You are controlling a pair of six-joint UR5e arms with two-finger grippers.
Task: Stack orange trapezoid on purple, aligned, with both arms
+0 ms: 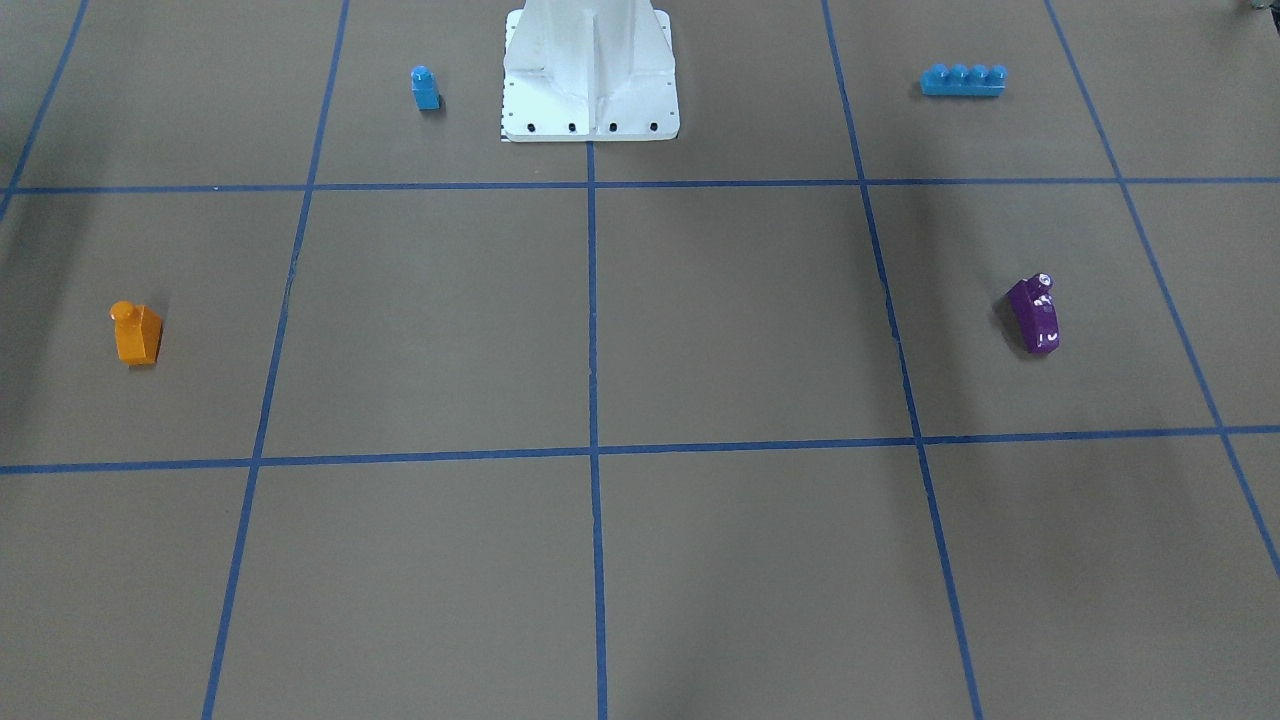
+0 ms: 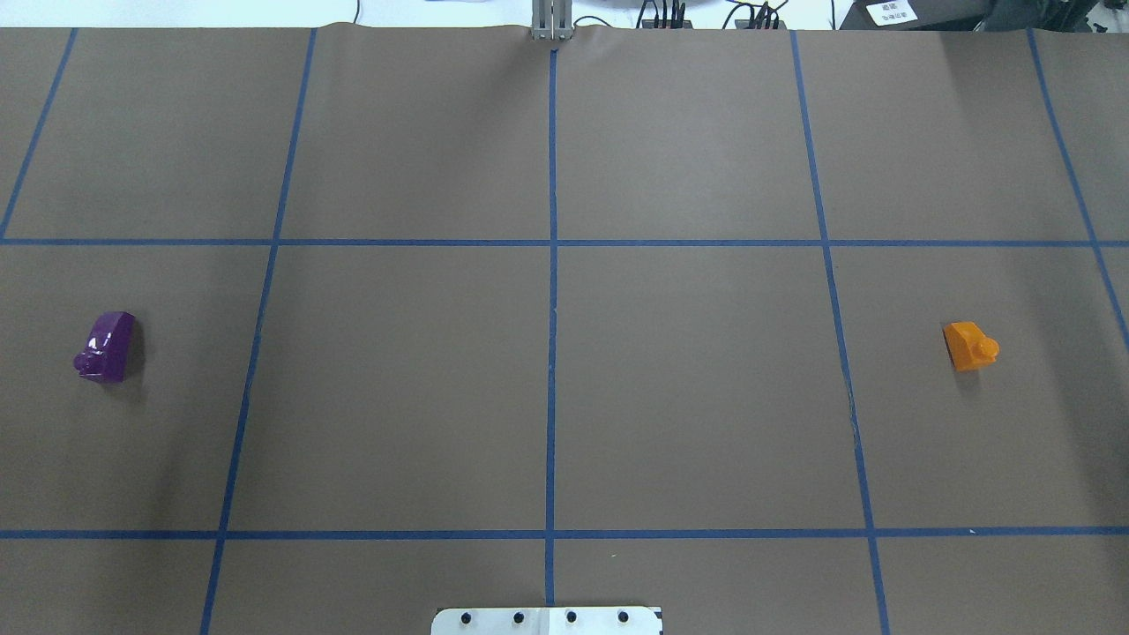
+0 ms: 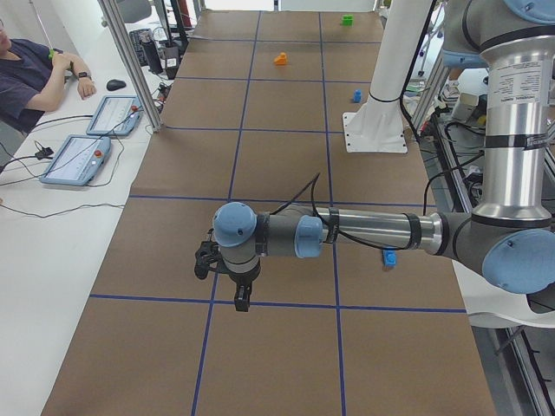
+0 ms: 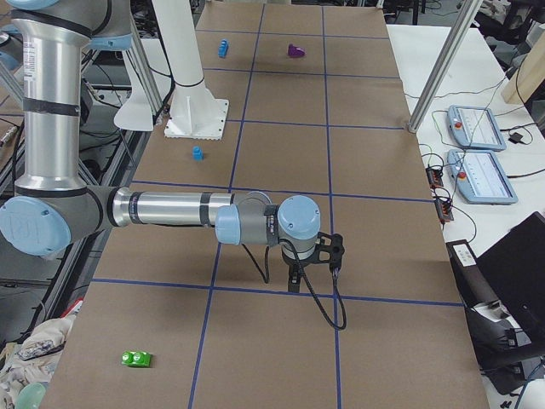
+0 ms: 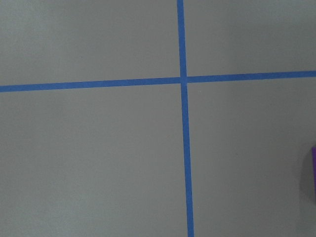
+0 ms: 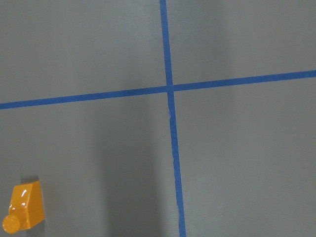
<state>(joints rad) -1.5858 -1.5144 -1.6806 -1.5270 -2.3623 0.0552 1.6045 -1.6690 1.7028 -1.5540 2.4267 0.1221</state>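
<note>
The orange trapezoid (image 1: 137, 333) stands on the brown table on my right side, stud up; it also shows in the overhead view (image 2: 968, 345) and at the lower left of the right wrist view (image 6: 27, 206). The purple brick (image 1: 1034, 314) lies on my left side (image 2: 108, 346); only a sliver of it shows at the right edge of the left wrist view (image 5: 314, 173). My left gripper (image 3: 227, 286) and my right gripper (image 4: 298, 274) hang above the table and show only in the side views. I cannot tell whether they are open or shut.
A small blue one-stud brick (image 1: 425, 88) and a long blue four-stud brick (image 1: 963, 79) lie near the white pedestal (image 1: 590, 110). A green brick (image 4: 136, 359) lies near the table's end on my right. An operator (image 3: 26, 74) sits beside the table.
</note>
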